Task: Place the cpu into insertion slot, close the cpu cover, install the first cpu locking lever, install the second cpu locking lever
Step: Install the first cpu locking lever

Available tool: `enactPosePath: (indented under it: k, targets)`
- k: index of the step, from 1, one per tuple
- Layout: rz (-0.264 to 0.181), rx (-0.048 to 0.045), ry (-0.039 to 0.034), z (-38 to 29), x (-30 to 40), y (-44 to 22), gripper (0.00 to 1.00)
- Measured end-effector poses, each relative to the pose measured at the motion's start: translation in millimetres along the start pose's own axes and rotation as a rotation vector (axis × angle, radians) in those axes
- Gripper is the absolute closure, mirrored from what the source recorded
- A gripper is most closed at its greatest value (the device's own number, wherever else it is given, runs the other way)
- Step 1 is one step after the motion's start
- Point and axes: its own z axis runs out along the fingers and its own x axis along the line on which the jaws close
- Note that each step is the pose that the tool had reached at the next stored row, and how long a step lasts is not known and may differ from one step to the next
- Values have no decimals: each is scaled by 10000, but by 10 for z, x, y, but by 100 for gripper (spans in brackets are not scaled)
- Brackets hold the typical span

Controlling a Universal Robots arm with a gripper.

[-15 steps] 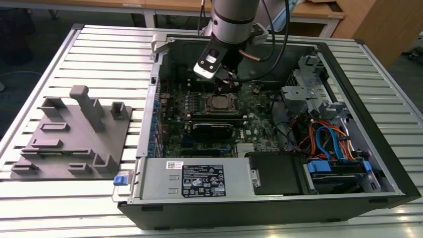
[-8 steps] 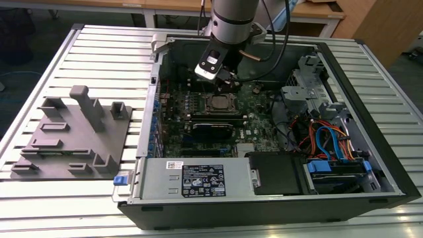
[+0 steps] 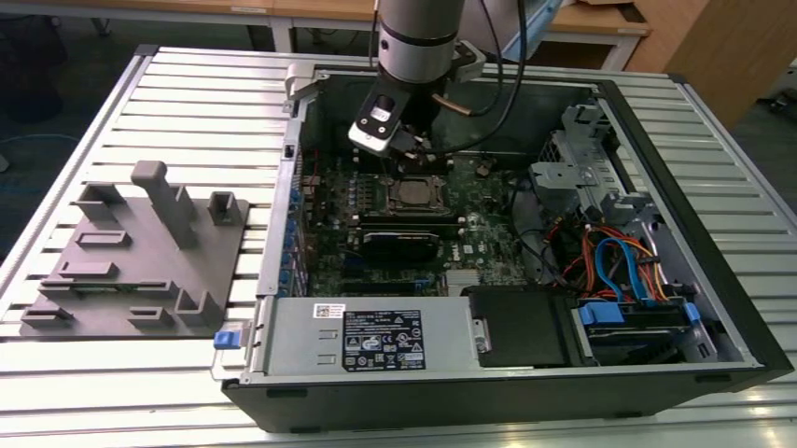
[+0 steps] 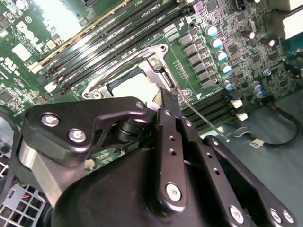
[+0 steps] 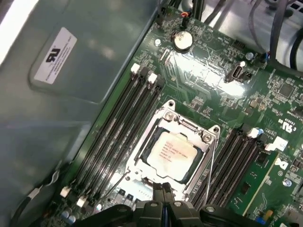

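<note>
- Room: you have a slatted metal table [image 3: 149, 84] carrying an open computer case [image 3: 498, 401], with a grey fixture tray [image 3: 137, 252] on the exterior view's left.
- Exterior view: the arm [image 3: 417, 37] drops in from the upper centre of the frame. The gripper [image 3: 415, 154] hangs just above the insertion slot [image 3: 415, 193], which sits mid-frame on the green motherboard [image 3: 486, 224]. Slot and fingertips are close, with the slot just beyond them.
- Second wrist view: the gripper [image 4: 173, 97] tapers to a narrow tip at one corner of the cpu cover [image 4: 158, 64]. The cover's silvery frame lies flat over the pale cpu [image 4: 135, 87]. A thin locking lever [image 4: 203, 120] starts right beside the tip. Its long axis runs along the socket edge, back toward the wrist.
- First wrist view: the fingertips [image 5: 159, 189] meet with only a hairline between them, so read the jaws as closed. The wire is not pinched between them.
- Same view: the cpu [image 5: 171, 152] is seated in the slot, framed by the cover's window and just beyond the fingertips. A lever rod [image 5: 210, 163] runs alongside the cover's edge.
- Judgement: chip and cover look done, and the lever at the tip is the work in hand.
</note>
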Motion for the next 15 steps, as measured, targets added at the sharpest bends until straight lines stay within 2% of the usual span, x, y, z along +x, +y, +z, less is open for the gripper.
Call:
enactPosePath:
  k: [10, 15]
  targets:
    - [-372, 15, 7, -91, 8, 2, 90]
    - [-966, 39, 40, -91, 8, 2, 90]
